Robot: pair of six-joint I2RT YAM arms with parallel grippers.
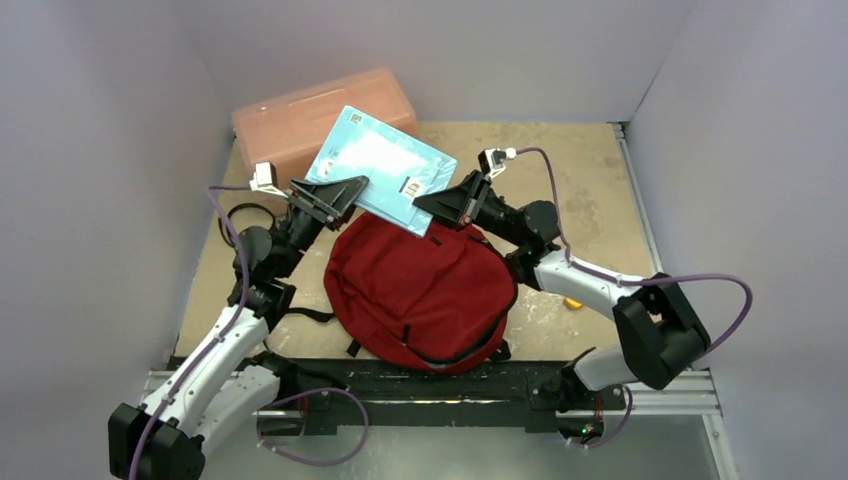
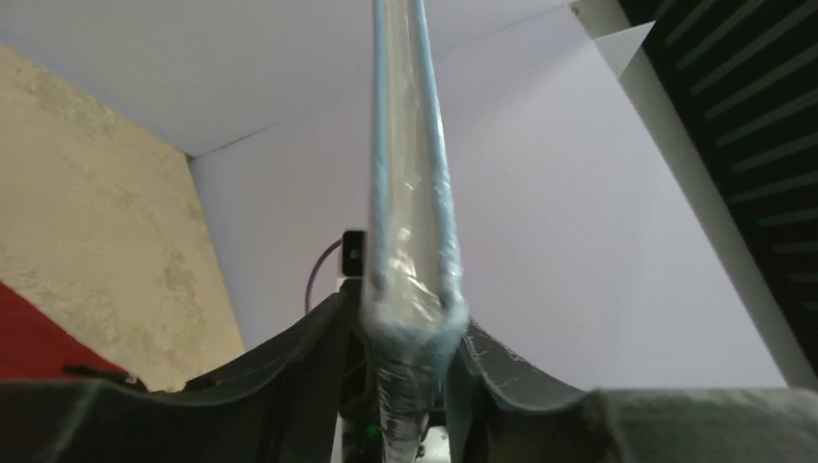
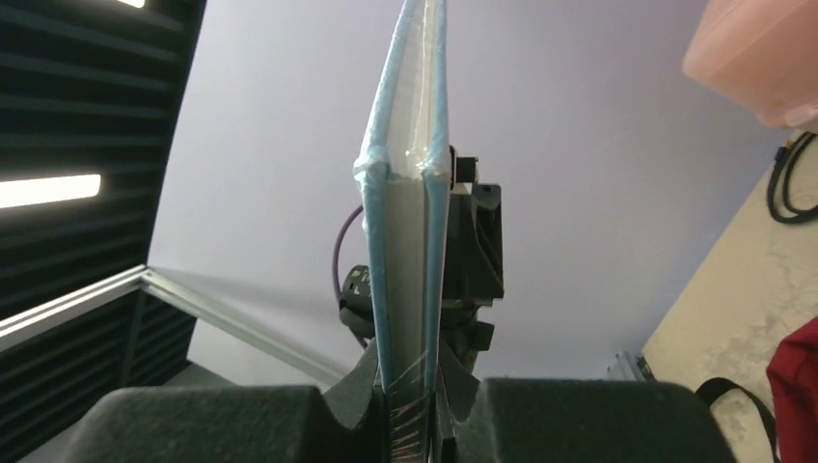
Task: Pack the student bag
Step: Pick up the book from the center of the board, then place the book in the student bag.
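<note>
The student bag (image 1: 420, 295), a dark red backpack with black zippers, lies flat on the table between the arms. A light blue book (image 1: 380, 165) in clear plastic wrap hangs tilted above the bag's far edge. My left gripper (image 1: 345, 195) is partly open around the book's left edge, and in the left wrist view the book (image 2: 410, 193) stands edge-on between the fingers of that gripper (image 2: 410, 318). My right gripper (image 1: 432, 205) is shut on the book's near right corner. The right wrist view shows the book (image 3: 405, 212) pinched edge-on in that gripper (image 3: 410, 362).
A translucent orange-pink plastic box (image 1: 290, 125) stands at the back left, partly behind the book. A black cable coil (image 1: 235, 215) lies by the left arm. A small yellow thing (image 1: 573, 303) sits on the table under the right arm. Walls close in on three sides.
</note>
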